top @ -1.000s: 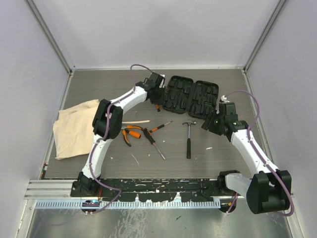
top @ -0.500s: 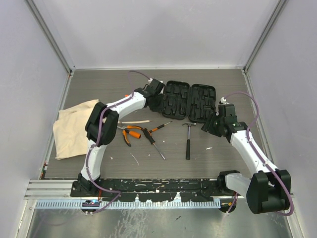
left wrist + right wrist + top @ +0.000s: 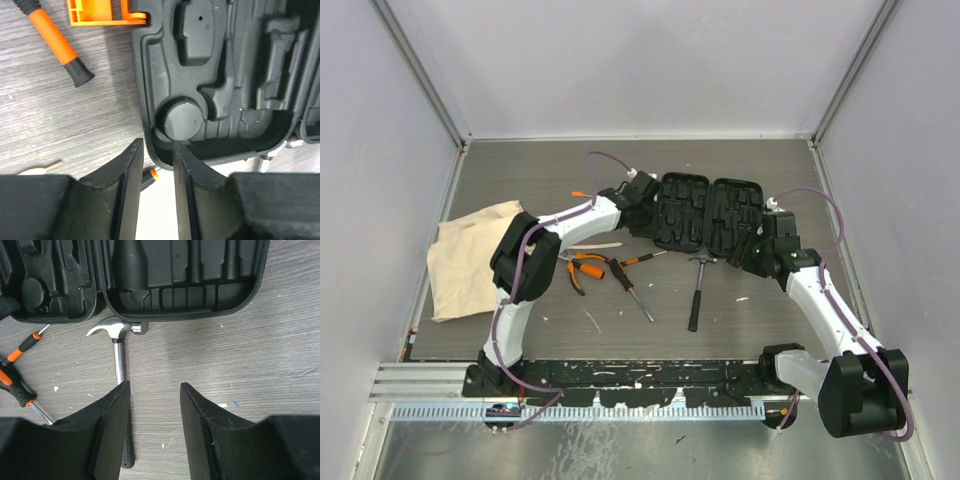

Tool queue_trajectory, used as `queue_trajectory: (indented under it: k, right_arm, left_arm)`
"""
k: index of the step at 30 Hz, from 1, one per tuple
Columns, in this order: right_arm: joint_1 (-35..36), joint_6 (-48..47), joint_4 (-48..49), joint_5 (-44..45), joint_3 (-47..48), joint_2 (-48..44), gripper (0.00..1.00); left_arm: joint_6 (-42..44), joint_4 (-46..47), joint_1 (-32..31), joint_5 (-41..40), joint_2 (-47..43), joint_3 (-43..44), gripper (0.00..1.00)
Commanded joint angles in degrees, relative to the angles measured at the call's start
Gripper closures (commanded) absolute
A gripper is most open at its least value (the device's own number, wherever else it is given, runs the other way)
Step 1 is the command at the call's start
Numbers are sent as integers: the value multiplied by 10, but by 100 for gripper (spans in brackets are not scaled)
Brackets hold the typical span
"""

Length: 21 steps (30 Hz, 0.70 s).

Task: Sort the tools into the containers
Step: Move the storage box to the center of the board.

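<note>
Left gripper [image 3: 157, 145] straddles the case [image 3: 225, 75] at its lower rim, likely to shift it; I cannot tell whether it pinches. Right gripper [image 3: 152, 390] is poised, jaws apart, to the right of the hammer [image 3: 118, 365].

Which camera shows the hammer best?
The top external view: the black-handled, steel-headed hammer is seen whole there. The right wrist view shows its head and shaft close up, handle partly hidden. The left wrist view does not clearly show it.

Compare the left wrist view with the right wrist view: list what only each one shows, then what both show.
Left wrist only: an orange latch, an orange-handled driver, a pale stick's tip, and the left end effector. Right wrist only: the hammer and the open right end effector, nothing between its fingers. Both: the open tool case.
</note>
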State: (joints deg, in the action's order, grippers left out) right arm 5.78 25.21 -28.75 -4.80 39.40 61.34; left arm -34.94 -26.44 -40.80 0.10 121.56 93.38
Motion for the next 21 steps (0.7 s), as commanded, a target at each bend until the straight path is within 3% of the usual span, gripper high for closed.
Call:
queue_trajectory:
  k: [1,5,12,21]
  right_arm:
    - [2,-9,11,4,10,-21,49]
    - [2,-17,6,7,19,-30,48]
    - [3,-30,-12,9,38,-40,47]
    - [59,22,-51,108,55,-41,48]
  left_arm:
    - [8,13,-7,-10,-64,8,64]
    - [33,-7,-6,-23,-93,35,54]
    - [77,-34,-3,-69,-165,46,46]
    - [115,-81,47,-84,-299,-38,41]
